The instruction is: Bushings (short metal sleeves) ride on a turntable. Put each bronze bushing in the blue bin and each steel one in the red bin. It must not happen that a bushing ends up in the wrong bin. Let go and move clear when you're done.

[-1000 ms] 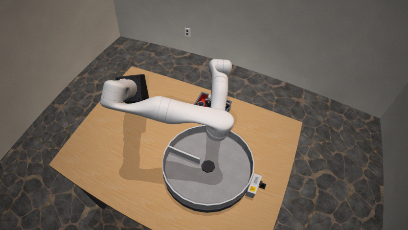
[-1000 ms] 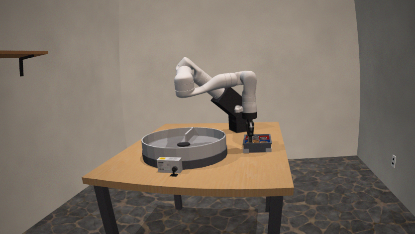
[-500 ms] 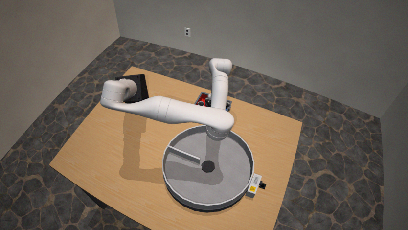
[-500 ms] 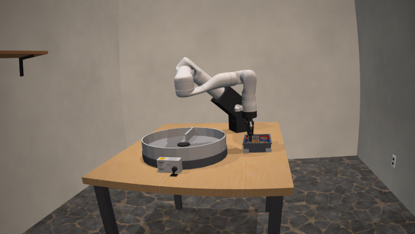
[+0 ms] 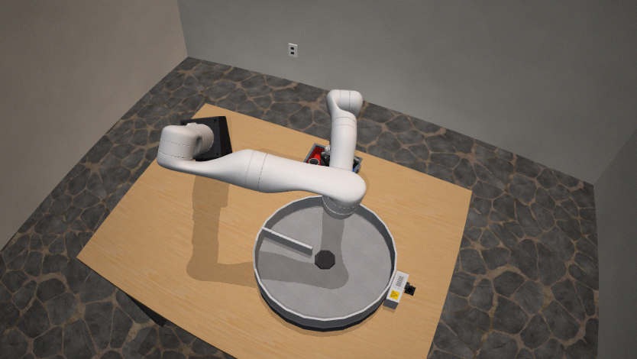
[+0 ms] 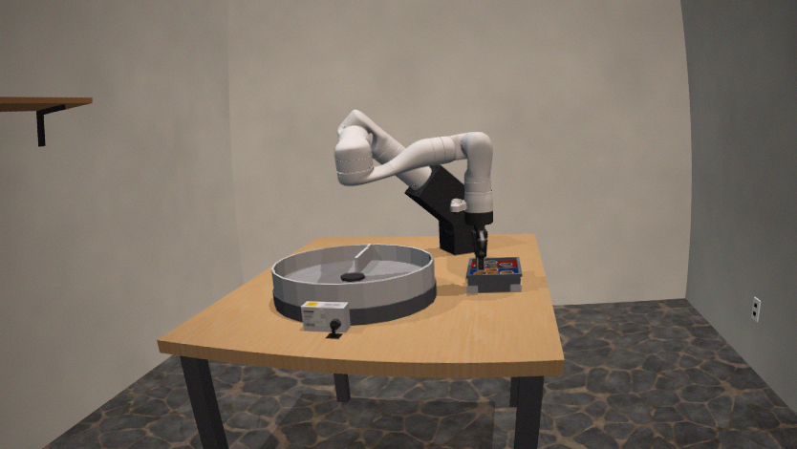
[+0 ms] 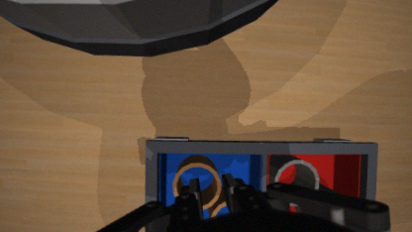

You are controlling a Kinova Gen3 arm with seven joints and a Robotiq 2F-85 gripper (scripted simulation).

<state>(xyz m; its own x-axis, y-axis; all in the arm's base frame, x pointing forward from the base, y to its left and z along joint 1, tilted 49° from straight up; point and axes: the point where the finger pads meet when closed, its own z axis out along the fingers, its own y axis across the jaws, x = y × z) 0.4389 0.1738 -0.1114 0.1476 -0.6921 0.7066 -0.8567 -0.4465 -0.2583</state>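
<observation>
Two slim black fingers of the end effector are set narrow, with a small gap between them and nothing held. They are pointed down at the blue bin, where thin-walled bronze bushings are seen, smooth and round. Each bushing's open end is turned upward, its long axis roughly upright. In the adjoining red bin, dull grey steel bushings are likewise stood on end. Both bins are framed by one grey tray on the wood-grained desk. Beside it, the turntable is walled by a faceted grey rim; no bushing can be made out on its visible surface. A straight divider is reached inward toward a dark hub. A labelled box is placed beside the outer wall. In the top view, much of the tray is hidden by the white arm.
</observation>
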